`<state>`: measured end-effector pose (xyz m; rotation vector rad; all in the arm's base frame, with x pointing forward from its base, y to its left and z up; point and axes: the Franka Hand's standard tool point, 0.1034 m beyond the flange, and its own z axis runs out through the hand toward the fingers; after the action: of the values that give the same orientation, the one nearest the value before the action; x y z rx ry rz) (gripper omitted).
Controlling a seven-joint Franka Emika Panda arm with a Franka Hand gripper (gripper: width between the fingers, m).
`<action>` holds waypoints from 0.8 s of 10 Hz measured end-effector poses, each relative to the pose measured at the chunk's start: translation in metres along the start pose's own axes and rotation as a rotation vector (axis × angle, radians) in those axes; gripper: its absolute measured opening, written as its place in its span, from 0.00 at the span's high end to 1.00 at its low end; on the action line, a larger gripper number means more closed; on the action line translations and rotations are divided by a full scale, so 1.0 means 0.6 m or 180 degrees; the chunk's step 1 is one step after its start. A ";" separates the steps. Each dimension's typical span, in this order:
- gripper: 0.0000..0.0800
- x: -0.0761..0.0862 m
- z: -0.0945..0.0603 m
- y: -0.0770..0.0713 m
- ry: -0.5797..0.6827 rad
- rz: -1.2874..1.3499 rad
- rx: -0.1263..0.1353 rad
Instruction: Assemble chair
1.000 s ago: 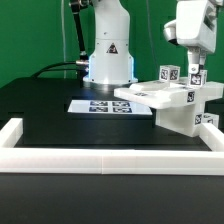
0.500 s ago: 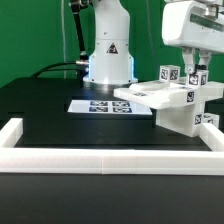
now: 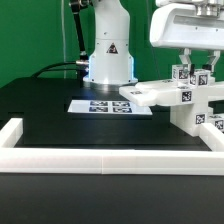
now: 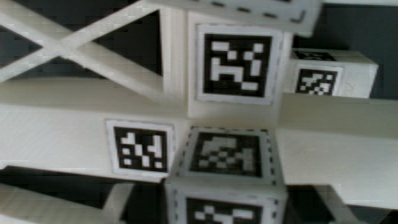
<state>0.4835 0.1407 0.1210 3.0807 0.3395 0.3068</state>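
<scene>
Gripper [image 3: 190, 62] is closed on a tagged white piece at the top of the chair [image 3: 180, 100], its fingers coming down from the large white wrist housing near the upper edge of the exterior view. The wrist view confirms how close it is: it shows white bars and square black-and-white tags, with a crossed brace behind them, and the fingers themselves are visible at the bottom edge.

The chair is partly built. It stands at the exterior view's right, on the black desk [image 3: 60, 110], with a flat panel reaching out toward the marker board [image 3: 108, 106] and a blocky part below that comes near the white border rail [image 3: 100, 158]. I cannot tell if the held piece is already fully seated in its slot.

I think the main risk is a tilt. If the piece is pushed while it is not straight, it may jam in the slot, or the whole chair may slide on the smooth desk toward the rail. Opening the jaws too early could also let the piece drop out.

The desk surface is matte black and bounded by the rail at the front and sides. Behind it stands the robot base [image 3: 108, 55], with a cable [image 3: 62, 66], against a green backdrop [image 3: 35, 35].
</scene>
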 end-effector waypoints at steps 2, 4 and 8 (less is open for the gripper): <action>0.64 0.001 0.000 0.001 0.0001 0.0359 0.0023; 0.64 0.001 0.000 0.000 -0.0001 0.0483 0.0036; 0.20 0.005 -0.004 0.022 0.0013 0.0275 0.0033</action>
<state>0.4884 0.1286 0.1244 3.1107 0.2091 0.3150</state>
